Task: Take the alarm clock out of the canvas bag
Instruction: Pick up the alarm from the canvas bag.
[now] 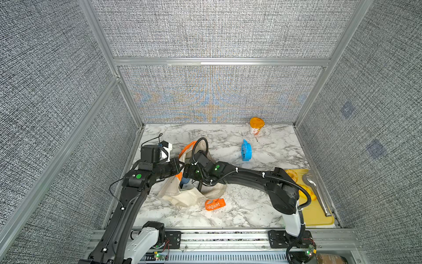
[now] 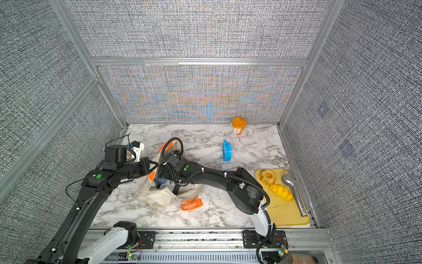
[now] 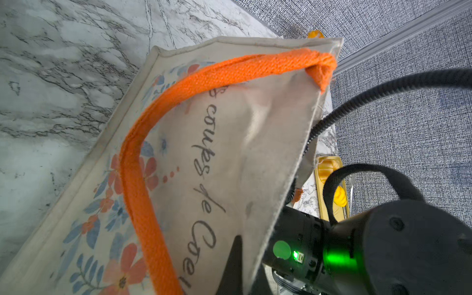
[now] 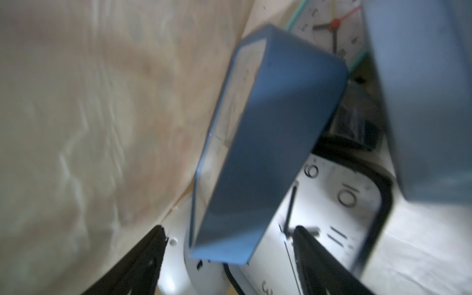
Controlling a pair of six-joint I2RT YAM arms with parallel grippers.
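Cream canvas bag [image 1: 189,196] with orange webbing handles lies slumped on the marble worktop [image 1: 239,210]. Left hand [image 1: 182,166] is closed, pinching the bag's raised rim. Right hand [image 4: 229,228] is inside the bag, fingers spread wide on either side of the blue rectangular alarm clock [image 4: 268,127] without gripping it. That clock sits inside the bag, leaning against a white-faced clock [image 4: 332,204].

Bright even light, moiré on the back wall [image 1: 212,102], dim blurred interior of the canvas bag [image 4: 76,127]

Alarm clock [image 4: 268,143] inside canvas bag [image 1: 182,196]
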